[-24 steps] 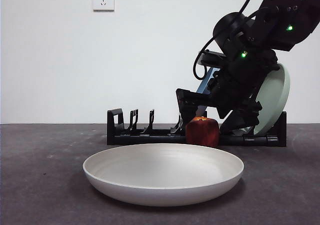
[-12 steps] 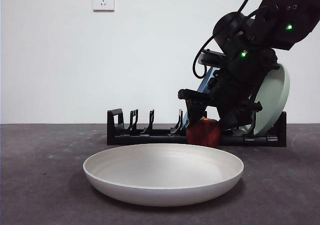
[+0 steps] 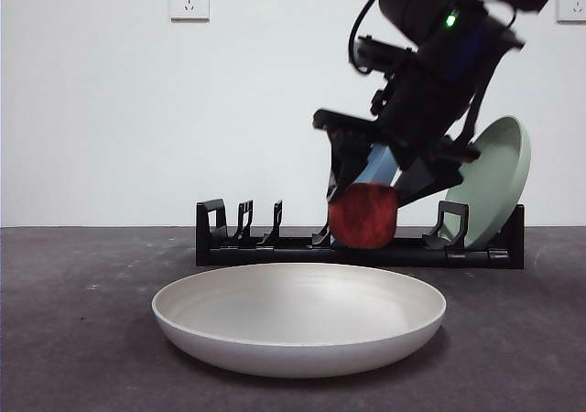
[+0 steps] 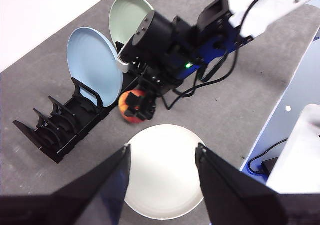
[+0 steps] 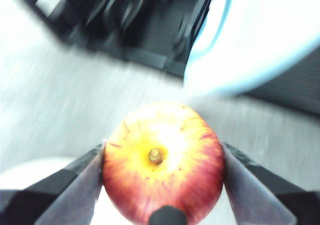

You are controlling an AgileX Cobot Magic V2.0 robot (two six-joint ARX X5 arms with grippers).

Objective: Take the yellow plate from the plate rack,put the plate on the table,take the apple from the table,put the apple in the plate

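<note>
Front view taken low, level across table (image 3: 73,339), yellow plate (image 3: 298,319) near and large, plate rack (image 3: 275,247) and wall behind. Left wrist view taken from high above, looking down on whole scene. Right wrist view taken very close, blurred, apple (image 5: 163,160) large in frame. Apple, rack and cream plate shared by all three views

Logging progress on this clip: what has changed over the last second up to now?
The right gripper, shut on the apple, has lifted it off the table; a second ago the apple stood by the plate rack. The yellow plate, the rack, its blue plate and green plate stayed put. The left gripper waits open above.
</note>
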